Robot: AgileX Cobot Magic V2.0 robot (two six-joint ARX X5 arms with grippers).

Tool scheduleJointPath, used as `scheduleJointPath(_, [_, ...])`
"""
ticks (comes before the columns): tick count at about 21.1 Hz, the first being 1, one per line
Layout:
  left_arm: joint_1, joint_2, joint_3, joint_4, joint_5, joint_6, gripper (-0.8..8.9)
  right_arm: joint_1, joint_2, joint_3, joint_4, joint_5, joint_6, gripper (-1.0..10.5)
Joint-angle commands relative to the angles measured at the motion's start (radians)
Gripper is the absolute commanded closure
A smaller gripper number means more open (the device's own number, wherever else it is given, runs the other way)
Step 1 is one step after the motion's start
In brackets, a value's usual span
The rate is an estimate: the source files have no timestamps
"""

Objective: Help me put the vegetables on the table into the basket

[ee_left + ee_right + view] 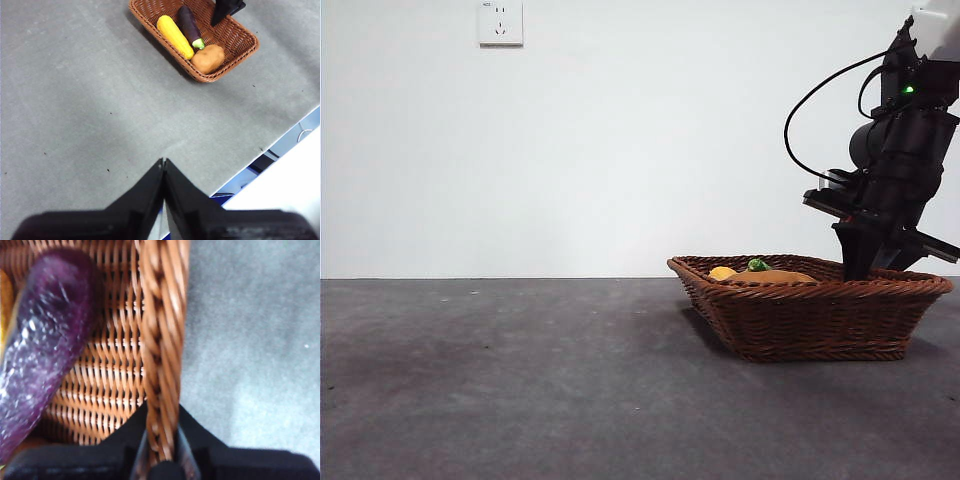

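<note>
basket holding one potato, one eggplant, one yellow piece

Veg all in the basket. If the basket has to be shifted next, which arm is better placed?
Right. The right end effector has a jaw either side of the basket rim, apparently gripping it. The left end effector is shut, over the table, away from the basket.

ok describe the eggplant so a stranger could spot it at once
Find the brown wicker basket on the grey table. Three vegetables lie inside; the eggplant is between the yellow piece and the right tool, the only dark purple one, green-capped.
</note>
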Motion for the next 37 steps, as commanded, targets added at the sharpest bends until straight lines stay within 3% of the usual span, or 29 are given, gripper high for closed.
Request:
scheduleJointPath(1, [-0.003,0.005,-0.01,0.004,-0.002,-0.001,8.18,0.008,0.05,-0.009,-0.005,0.014,0.011,8.4])
scheduleJointPath(3, [-0.003,0.009,-0.01,0.004,-0.002,0.013,8.19,0.008,0.04,-0.009,0.003,0.017,0.039,4.9])
scheduleJointPath(4, [-0.003,0.009,-0.01,0.004,-0.002,0.026,8.18,0.008,0.026,-0.009,-0.005,0.025,0.051,4.2])
scheduleJointPath(8, [-0.003,0.002,-0.01,0.003,-0.002,0.06,8.18,0.008,-0.149,-0.009,-0.07,0.172,0.058,4.1])
scheduleJointPath(12, [-0.003,0.0,-0.01,0.003,-0.002,0.089,8.18,0.01,-0.475,-0.009,-0.126,0.224,0.079,4.1])
scheduleJointPath(14, [-0.003,0.0,-0.01,0.003,-0.002,0.107,8.18,0.01,-0.611,-0.009,-0.157,0.232,0.091,4.2])
scheduleJointPath(15, [-0.003,-0.002,-0.01,0.003,0.001,0.106,8.18,0.016,-0.67,-0.009,-0.18,0.231,0.098,4.9])
scheduleJointPath(17, [-0.003,-0.003,-0.01,0.003,0.019,0.107,8.18,0.047,-0.783,-0.009,-0.24,0.232,0.1,9.6])
scheduleJointPath(21, [-0.003,-0.003,-0.01,0.004,0.027,0.104,8.18,0.15,-0.998,-0.009,-0.274,0.242,0.136,9.5])
scheduleJointPath(25, [-0.003,-0.004,-0.01,0.004,0.071,0.045,8.18,0.236,-1.172,-0.009,-0.274,0.242,0.197,9.5])
scheduleJointPath(27, [-0.003,-0.003,-0.01,0.004,0.078,0.035,8.18,0.239,-1.246,-0.009,-0.274,0.248,0.196,9.5])
scheduleJointPath(30, [-0.003,0.0,-0.01,0.004,0.103,-0.058,8.17,0.239,-1.324,-0.009,-0.274,0.251,0.196,9.5])
scheduleJointPath(34, [-0.003,0.035,-0.01,0.004,0.095,-0.063,8.18,0.239,-1.341,-0.008,-0.274,0.322,0.195,9.5])
scheduleJointPath(37, [-0.003,0.064,-0.01,0.004,0.095,-0.063,8.18,0.239,-1.33,-0.008,-0.274,0.328,0.195,9.5])
